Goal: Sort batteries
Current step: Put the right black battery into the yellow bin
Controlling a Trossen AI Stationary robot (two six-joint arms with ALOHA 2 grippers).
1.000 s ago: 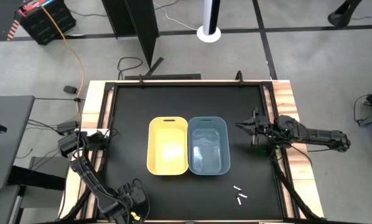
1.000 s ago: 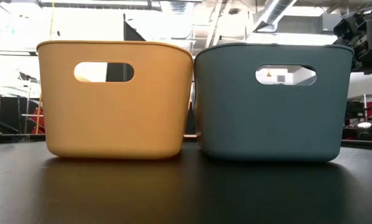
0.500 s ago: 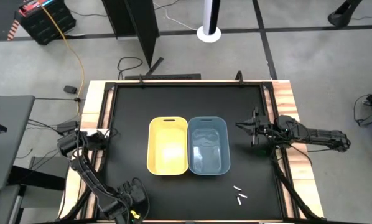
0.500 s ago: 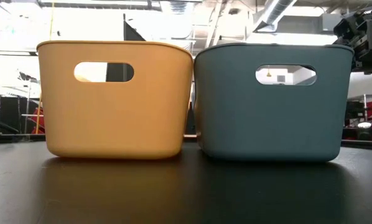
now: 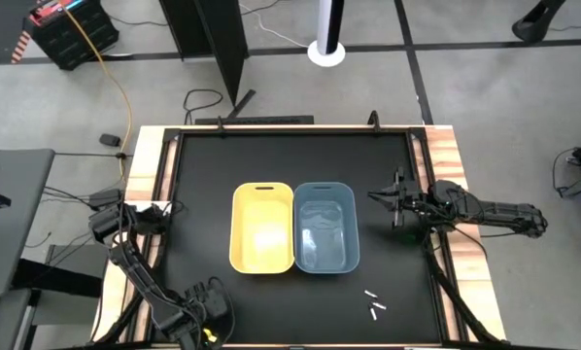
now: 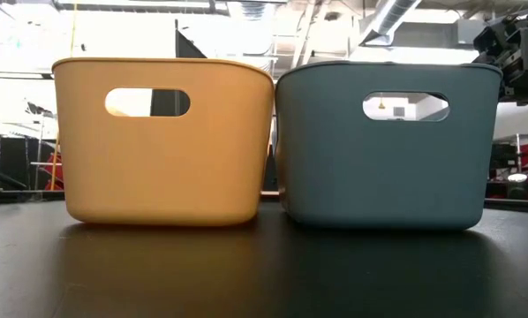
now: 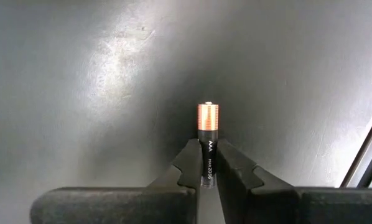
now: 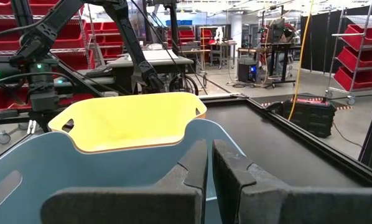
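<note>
My left gripper [image 7: 208, 163] is over the table's near left corner [image 5: 206, 299] and is shut on a dark AAA battery [image 7: 208, 134] with a copper end. Three white batteries [image 5: 373, 303] lie on the black table near its near right corner. A yellow bin [image 5: 262, 228] and a blue bin [image 5: 325, 227] stand side by side at mid-table. My right gripper [image 8: 209, 163], shut and holding nothing, hovers just right of the blue bin [image 5: 388, 200], pointing toward it. My left gripper pinches the battery by its dark body [image 7: 208, 168] between the two fingers. The battery lies along the fingers. Its copper end [image 7: 208, 117] sticks out past the fingertips toward the table top. Whether that end touches the table I cannot tell.
The two bins fill the table's middle and block most of the low view [image 6: 162, 141]. A raised frame runs around the black table [image 5: 271, 160]. Bare table surface lies on the far side and along the near edge between the left gripper and the white batteries.
</note>
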